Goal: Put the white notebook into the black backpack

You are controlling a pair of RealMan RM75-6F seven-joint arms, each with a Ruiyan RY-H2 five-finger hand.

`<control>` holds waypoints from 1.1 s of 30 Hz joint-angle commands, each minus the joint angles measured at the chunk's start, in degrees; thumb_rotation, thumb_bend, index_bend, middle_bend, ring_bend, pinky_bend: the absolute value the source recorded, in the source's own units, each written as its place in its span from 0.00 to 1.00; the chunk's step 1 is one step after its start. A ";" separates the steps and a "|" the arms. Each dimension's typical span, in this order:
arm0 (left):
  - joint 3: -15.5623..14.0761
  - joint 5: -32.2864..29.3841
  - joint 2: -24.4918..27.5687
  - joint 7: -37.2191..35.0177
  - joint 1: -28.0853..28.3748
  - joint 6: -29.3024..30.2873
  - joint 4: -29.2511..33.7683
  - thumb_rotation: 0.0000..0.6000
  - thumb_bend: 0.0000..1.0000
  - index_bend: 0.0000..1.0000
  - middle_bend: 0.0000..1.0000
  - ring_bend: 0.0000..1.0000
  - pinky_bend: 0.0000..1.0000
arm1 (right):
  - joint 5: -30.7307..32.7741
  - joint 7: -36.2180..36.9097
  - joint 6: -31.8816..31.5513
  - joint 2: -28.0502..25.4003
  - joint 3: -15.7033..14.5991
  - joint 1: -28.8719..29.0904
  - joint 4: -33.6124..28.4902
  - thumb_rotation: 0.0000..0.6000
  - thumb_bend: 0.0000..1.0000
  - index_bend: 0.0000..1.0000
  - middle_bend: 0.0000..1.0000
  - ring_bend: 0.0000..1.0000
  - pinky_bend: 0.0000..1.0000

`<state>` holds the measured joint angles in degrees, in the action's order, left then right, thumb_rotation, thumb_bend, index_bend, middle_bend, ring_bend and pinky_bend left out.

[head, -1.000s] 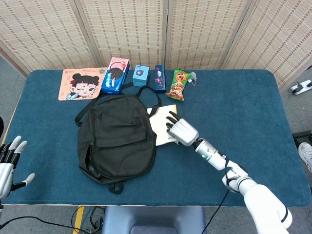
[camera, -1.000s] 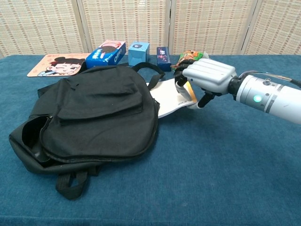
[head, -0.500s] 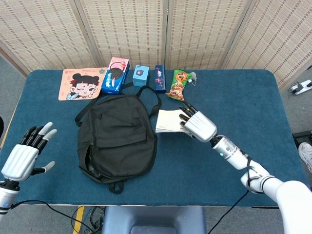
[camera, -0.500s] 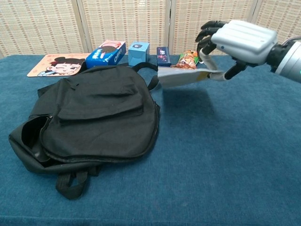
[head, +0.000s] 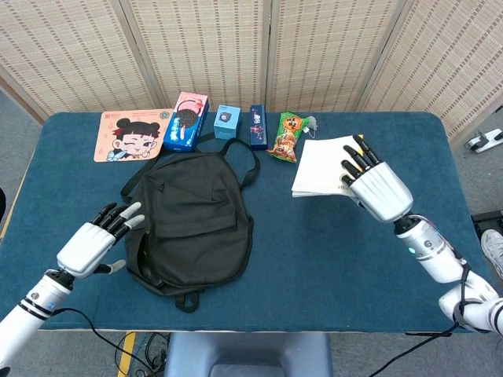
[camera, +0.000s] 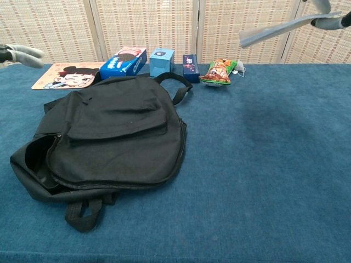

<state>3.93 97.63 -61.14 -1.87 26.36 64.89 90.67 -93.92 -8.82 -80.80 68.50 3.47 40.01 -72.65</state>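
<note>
The black backpack (head: 190, 218) lies flat on the blue table, left of centre, also shown as the backpack (camera: 104, 137) in the chest view, its zip gaping at the near left edge. My right hand (head: 377, 187) holds the white notebook (head: 322, 165) lifted well above the table at the right; the chest view shows the notebook (camera: 279, 28) edge-on near the top right with only a fingertip (camera: 328, 22) of that hand. My left hand (head: 98, 241) hovers open just left of the backpack, its fingers spread; its fingertips (camera: 24, 53) show at the chest view's left edge.
Along the far edge lie a cartoon mouse pad (head: 132, 135), an Oreo box (head: 185, 120), a small light-blue box (head: 227, 122), a dark blue box (head: 258, 126) and a snack packet (head: 287, 136). Woven screens stand behind the table.
My right hand has lifted the notebook off the table, up and to the right. My left hand has come in toward the backpack's left side.
</note>
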 commanded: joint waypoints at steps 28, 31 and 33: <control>-3.87 -5.79 -13.71 7.06 8.19 -13.21 -4.77 1.00 0.21 0.07 0.00 0.06 0.03 | -1.56 -1.82 -0.88 -3.61 2.41 -5.49 -4.80 1.00 0.47 0.68 0.43 0.18 0.08; -4.01 -6.92 -14.72 8.90 8.55 -14.09 -5.17 1.00 0.20 0.06 0.00 0.06 0.03 | -1.86 -1.59 -0.89 -3.46 2.47 -5.73 -4.62 1.00 0.47 0.68 0.43 0.18 0.08; -4.05 -7.90 -15.26 9.58 8.79 -14.78 -5.29 1.00 0.21 0.06 0.00 0.06 0.03 | -2.17 -1.51 -0.94 -3.42 2.50 -5.85 -4.54 1.00 0.47 0.68 0.43 0.18 0.08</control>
<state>-0.03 90.37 -75.90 7.25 34.87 50.66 85.58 -96.03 -10.36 -81.72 65.05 5.95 34.20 -77.23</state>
